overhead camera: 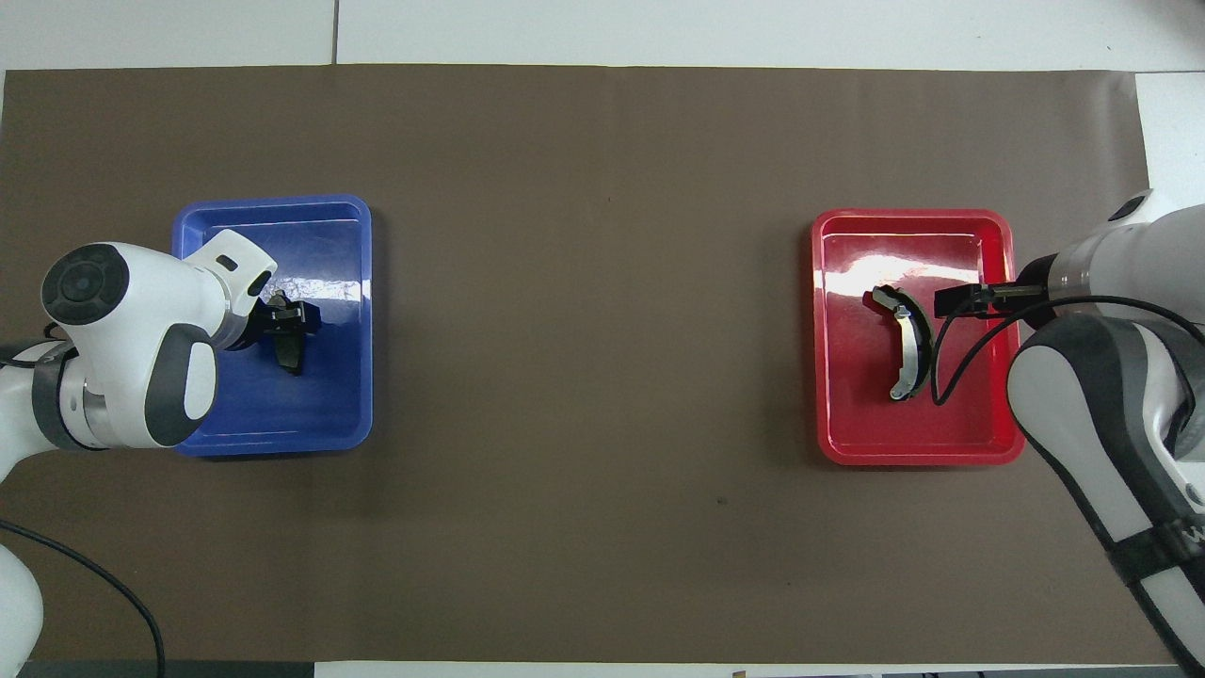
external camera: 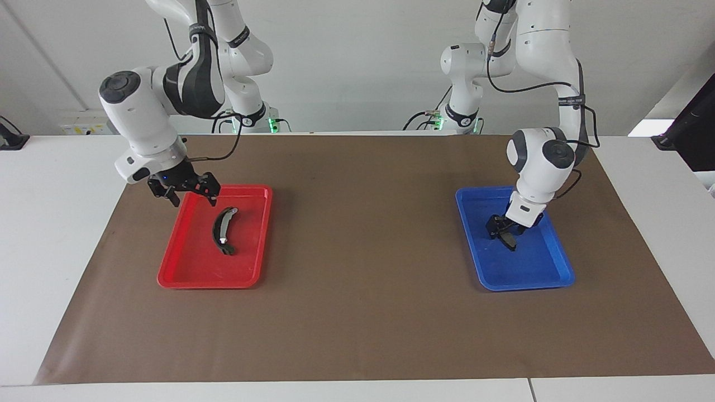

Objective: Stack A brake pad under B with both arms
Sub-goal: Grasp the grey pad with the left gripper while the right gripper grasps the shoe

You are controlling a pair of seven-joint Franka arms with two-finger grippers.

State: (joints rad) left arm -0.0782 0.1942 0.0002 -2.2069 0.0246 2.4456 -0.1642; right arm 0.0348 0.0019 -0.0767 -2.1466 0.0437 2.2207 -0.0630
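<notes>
In the facing view, a wide brown paper mat [external camera: 363, 312] covers the white table [external camera: 50, 234], with a broad bare stretch of mat between the two trays and more bare mat along the 6 o'clock edge. The shallow red plastic tray [external camera: 184, 276] lies toward the right arm's end; the long crescent-shaped dark grey brake piece with a silvery tip [external camera: 222, 230] rests in it, clear of every wall. The right gripper [external camera: 190, 196] hangs over the tray's rim at about 11 o'clock of that piece, its black fingers spread wide, holding nothing and apart from the piece. The shallow blue plastic tray [external camera: 536, 279] lies toward the left arm's end, and the left gripper [external camera: 505, 237] is down inside it on the small flat dark grey brake pad [external camera: 509, 242]; its fingers straddle the pad, but whether they already pinch it cannot be told. In the overhead view, the blue tray [overhead camera: 273, 438] sits at 9 o'clock and the red tray [overhead camera: 918, 452] at 3 o'clock, well apart. The left gripper [overhead camera: 292, 320] covers the upper end of the pad [overhead camera: 292, 358], which lies near the tray's middle. The right gripper [overhead camera: 955, 301] shows just beside the crescent piece [overhead camera: 908, 348], toward 2 o'clock of it.
</notes>
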